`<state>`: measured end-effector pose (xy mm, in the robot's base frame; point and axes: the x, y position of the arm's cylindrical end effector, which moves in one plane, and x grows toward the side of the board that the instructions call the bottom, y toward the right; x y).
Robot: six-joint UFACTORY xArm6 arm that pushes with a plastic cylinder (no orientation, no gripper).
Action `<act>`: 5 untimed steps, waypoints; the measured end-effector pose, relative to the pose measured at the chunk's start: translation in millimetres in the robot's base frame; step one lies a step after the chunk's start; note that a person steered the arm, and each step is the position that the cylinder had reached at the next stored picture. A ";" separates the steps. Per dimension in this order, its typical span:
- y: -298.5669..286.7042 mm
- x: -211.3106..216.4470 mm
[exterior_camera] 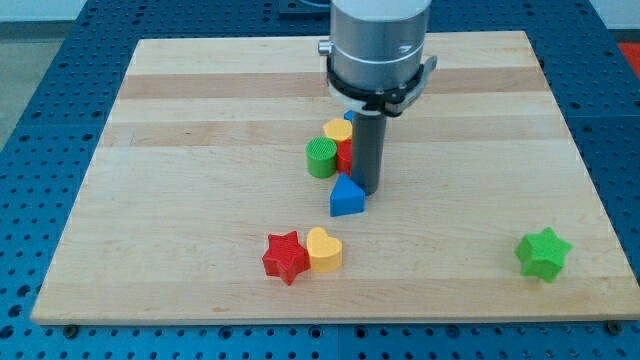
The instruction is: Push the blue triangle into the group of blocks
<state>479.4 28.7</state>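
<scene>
My tip stood just above-right of the blue triangle, which nearly touched the centre cluster (no fingers here); closing push remained.

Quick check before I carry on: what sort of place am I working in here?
Most likely a robotics lab bench: a wooden board lies on a blue perforated table, with toy blocks on it. My tip sits at the blue triangle, just below the group.
</scene>
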 end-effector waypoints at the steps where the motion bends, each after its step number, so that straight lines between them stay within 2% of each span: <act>1: -15.8 12.5; 5: -35.7 24.4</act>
